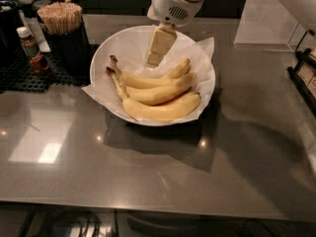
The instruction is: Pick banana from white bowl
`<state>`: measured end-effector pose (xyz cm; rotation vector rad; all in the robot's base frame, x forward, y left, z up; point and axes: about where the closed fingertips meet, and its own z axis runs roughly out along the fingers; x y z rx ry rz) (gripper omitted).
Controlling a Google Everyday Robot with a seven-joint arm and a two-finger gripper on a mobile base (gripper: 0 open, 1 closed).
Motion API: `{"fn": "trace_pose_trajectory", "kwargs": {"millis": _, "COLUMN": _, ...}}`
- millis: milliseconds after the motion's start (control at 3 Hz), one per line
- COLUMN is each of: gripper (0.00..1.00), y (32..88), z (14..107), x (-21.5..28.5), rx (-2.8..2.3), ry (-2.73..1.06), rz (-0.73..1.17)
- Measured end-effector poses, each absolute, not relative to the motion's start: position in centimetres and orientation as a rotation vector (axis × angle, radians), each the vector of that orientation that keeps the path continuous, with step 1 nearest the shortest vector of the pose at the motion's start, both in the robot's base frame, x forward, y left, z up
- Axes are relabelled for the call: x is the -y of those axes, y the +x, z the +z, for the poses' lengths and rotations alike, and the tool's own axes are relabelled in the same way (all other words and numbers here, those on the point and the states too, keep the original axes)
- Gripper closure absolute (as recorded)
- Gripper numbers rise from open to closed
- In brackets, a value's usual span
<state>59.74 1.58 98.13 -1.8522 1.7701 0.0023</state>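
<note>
Bananas [158, 94]: three, yellow, one bunch, stems joined at the left, tips curving right. They lie on their sides across the middle and front of the bowl.

White bowl [95, 58]: one, wide and shallow, lined with one sheet of crinkled white paper [126, 46]. It holds only the bananas.

Gripper [154, 60]: one, cream-coloured, pointing down over the back of the bowl. Its tip is just beyond the rearmost banana and apart from it, carrying nothing. Wide or narrow: cannot tell.

Grey counter [148, 172]: bears the bowl.

Dark cup [71, 48]: one, left of the bowl, filled with wooden sticks [60, 16].

Small bottle [28, 46]: one, white-capped, left of the cup.
</note>
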Motion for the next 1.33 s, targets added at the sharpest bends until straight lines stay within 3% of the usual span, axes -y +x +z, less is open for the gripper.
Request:
{"fn": "trace_pose_trajectory", "kwargs": {"millis": 667, "gripper": 0.66, "y": 59.74, "z": 98.13, "x": -1.58, "rx": -1.77, "ry": -1.852, "rz": 0.002}}
{"fn": "trace_pose_trajectory", "kwargs": {"millis": 1000, "gripper": 0.53, "y": 59.74, "z": 98.13, "x": -1.58, "rx": -1.77, "ry": -1.852, "rz": 0.002}}
{"fn": "trace_pose_trajectory", "kwargs": {"millis": 1333, "gripper": 0.5, "y": 59.74, "z": 98.13, "x": -1.58, "rx": -1.77, "ry": -1.852, "rz": 0.002}}
